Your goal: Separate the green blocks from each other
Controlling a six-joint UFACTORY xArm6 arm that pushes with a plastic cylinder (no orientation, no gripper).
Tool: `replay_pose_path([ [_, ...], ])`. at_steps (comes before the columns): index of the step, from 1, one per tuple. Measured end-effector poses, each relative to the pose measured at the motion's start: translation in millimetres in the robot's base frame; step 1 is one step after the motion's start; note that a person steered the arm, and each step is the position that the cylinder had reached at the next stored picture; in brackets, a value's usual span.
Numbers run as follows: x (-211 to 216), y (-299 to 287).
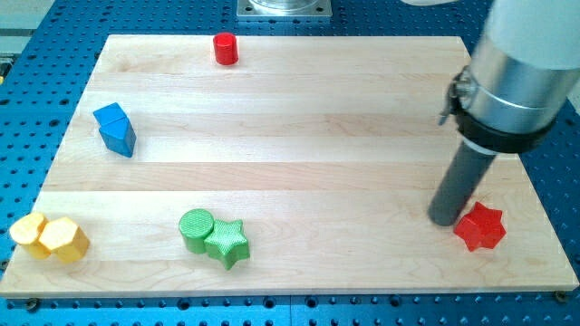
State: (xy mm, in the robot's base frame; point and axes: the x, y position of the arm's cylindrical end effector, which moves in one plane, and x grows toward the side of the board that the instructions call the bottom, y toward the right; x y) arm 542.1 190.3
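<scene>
A green cylinder [196,227] and a green star [227,242] sit touching each other near the view's bottom, left of centre, the star to the cylinder's right. My tip [443,218] rests on the board at the view's right, far from both green blocks. It stands just left of a red star [479,226], very close to or touching it.
A red cylinder [226,48] stands at the view's top edge of the wooden board [299,118]. Two blue blocks touch each other at the left. Two yellow blocks [50,237] touch each other at the bottom left corner. The arm's silver body [517,72] overhangs the right side.
</scene>
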Motion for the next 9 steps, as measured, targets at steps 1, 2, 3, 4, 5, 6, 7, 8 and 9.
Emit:
replay_pose_path([
  [1, 0.0, 29.6],
  [2, -18.2, -22.8],
  [3, 44.1, -137.4],
  [4, 76.9, -190.7],
  [5, 75.7, -314.7],
  [6, 28.4, -321.8],
  [7, -19.6, -239.2],
  [8, -19.8, -259.1],
  [9, 28.1, -304.8],
])
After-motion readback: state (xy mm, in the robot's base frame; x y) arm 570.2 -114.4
